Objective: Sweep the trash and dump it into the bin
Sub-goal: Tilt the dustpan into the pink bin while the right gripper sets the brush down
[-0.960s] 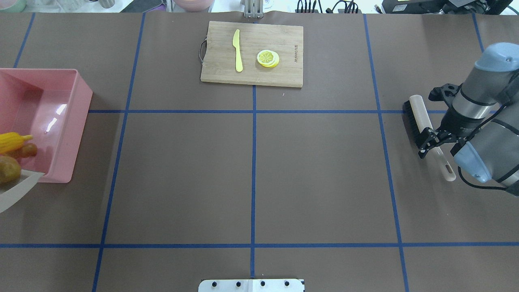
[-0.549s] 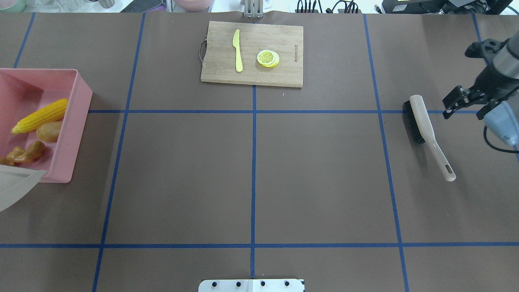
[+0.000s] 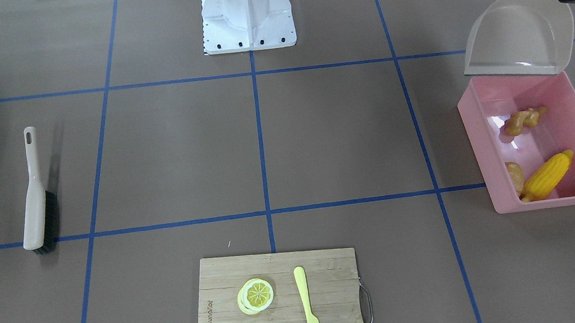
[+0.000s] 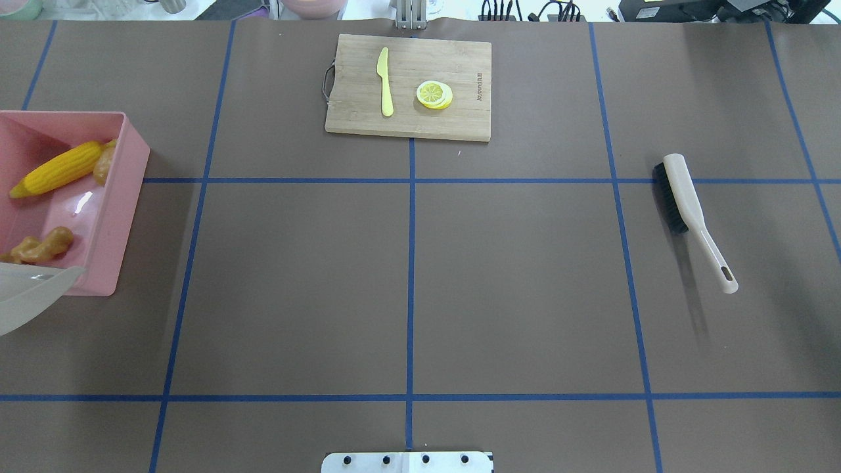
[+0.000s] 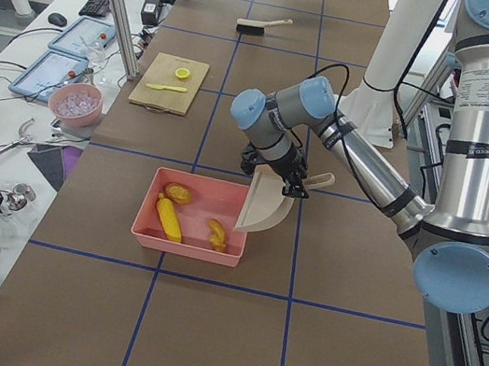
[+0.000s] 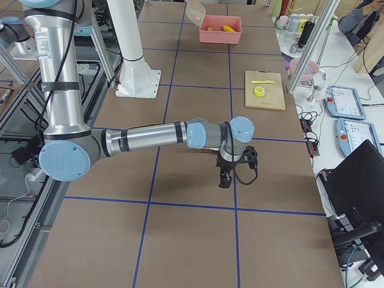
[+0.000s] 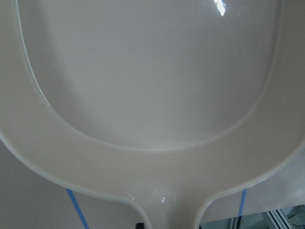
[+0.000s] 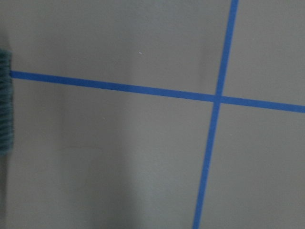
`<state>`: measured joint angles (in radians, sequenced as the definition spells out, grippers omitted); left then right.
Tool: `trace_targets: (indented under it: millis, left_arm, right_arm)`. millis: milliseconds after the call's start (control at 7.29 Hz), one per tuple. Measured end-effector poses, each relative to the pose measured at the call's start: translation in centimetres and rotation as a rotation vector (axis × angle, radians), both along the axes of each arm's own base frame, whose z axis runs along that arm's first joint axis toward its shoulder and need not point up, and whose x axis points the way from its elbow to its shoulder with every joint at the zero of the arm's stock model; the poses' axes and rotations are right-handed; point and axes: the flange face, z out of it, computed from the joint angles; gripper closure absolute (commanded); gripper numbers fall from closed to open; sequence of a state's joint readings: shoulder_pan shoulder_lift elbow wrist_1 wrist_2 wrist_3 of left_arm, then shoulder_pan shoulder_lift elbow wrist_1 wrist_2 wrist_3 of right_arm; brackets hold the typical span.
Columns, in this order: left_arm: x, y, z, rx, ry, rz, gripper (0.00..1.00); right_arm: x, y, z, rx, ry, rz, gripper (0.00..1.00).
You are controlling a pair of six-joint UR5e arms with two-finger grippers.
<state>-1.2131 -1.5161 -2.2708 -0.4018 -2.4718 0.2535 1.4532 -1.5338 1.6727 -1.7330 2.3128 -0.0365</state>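
So in the overhead view the bin (image 4: 131,197) is parked at the table's 9 o'clock edge, and all three bits of trash are sat inside it. The corn cob (image 4: 58,170) is laid along an 8-to-2 o'clock axis with the narrower end aimed at 8, and the potato (image 4: 104,163) is tucked against its 2 o'clock end. The ginger root (image 4: 39,246) is stretched closer to 9-to-3, at the bin's 6 o'clock end. The dustpan (image 3: 518,36) is held tipped over that same end, its handle clamped by the left gripper (image 5: 294,180). The right gripper (image 6: 225,179) is only caught from the side, but its jaws are wide open. A brush (image 4: 690,210) is left at 3 o'clock, handle aimed at 5. On the cutting board (image 4: 460,118) at 12 o'clock a brand stamp is seen, too small to be read.
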Motion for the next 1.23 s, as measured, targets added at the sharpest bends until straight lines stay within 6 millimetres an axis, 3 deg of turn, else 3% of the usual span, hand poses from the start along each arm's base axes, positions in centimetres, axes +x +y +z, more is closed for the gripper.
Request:
trace_targets:
  millis: [137, 274, 412, 823, 1235]
  left_arm:
    - [-0.1, 0.0, -0.2, -0.015, -0.008, 0.005, 1.0]
    - [-0.1, 0.1, -0.3, -0.014, -0.014, 0.015, 1.0]
    - [-0.2, 0.0, -0.3, -0.005, -0.015, 0.025, 1.0]
    - [-1.6, -1.9, -0.6, 0.133, 0.02, -0.02, 1.0]
    - [-3.7, -5.6, -2.3, 0.448, 0.102, -0.101, 1.0]
  right_arm:
    - [2.5, 2.8, 2.4, -0.02, 0.009, 0.018, 0.0]
    - [3.8, 5.1, 4.0, -0.032, 0.032, 0.026, 0.0]
    - [4.4, 6.0, 4.7, -0.025, 0.065, 0.027, 0.0]
    - [4.9, 6.2, 5.5, -0.008, 0.107, 0.025, 0.0]
    - [4.9, 5.8, 5.5, -0.003, 0.114, 0.029, 0.0]
